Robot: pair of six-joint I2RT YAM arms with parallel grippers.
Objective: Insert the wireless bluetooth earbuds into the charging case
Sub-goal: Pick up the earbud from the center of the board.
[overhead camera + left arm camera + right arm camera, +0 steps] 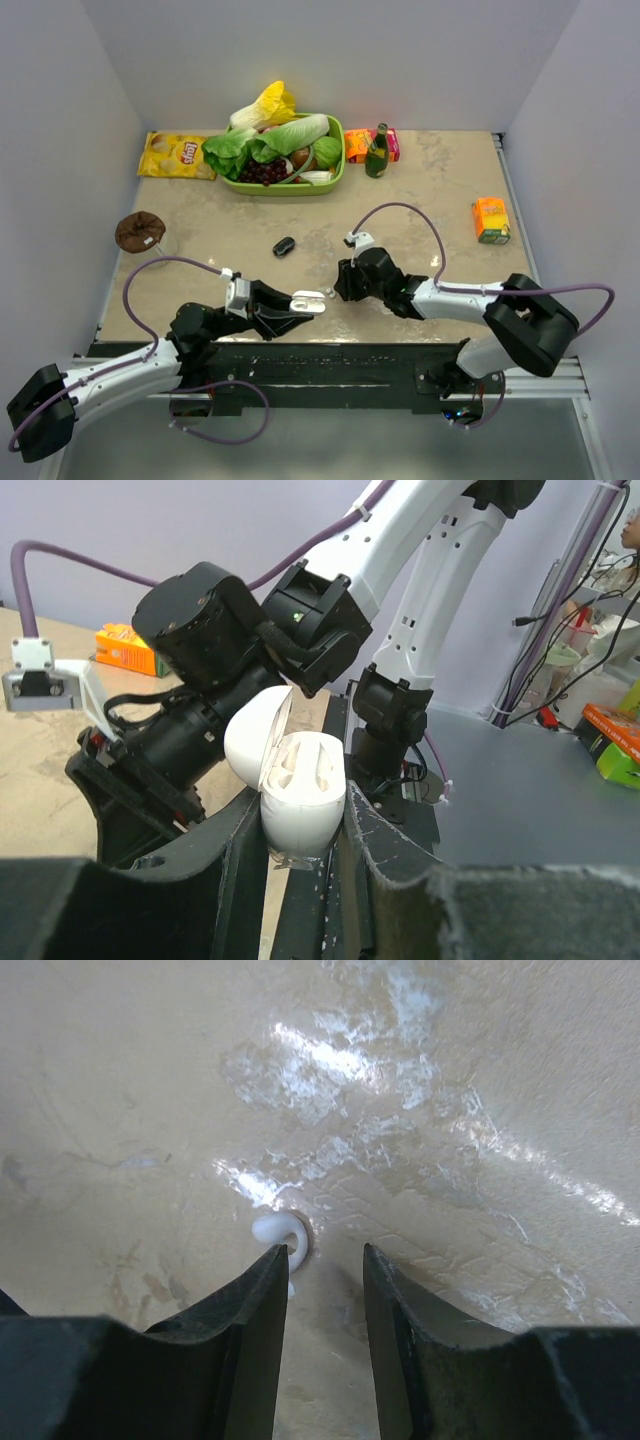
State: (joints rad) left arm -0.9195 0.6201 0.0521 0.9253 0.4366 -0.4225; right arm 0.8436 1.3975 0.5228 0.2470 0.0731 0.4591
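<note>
The only wording that could be read was the Lay's logo on the yellow chip bag (pixel 178 155), which lay just left of the green basket (pixel 290 189). Print on the bottle (pixel 377 152) and the orange carton (pixel 490 220), both right of the basket, was too small to make out.

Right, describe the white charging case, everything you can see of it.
The white charging case is a glossy, plastic-looking oval shell. Its lid is hinged open, tipped back to one side, showing two moulded wells inside; whether they hold anything is unclear. It stands upright, clamped by its lower half in the left gripper.
</note>
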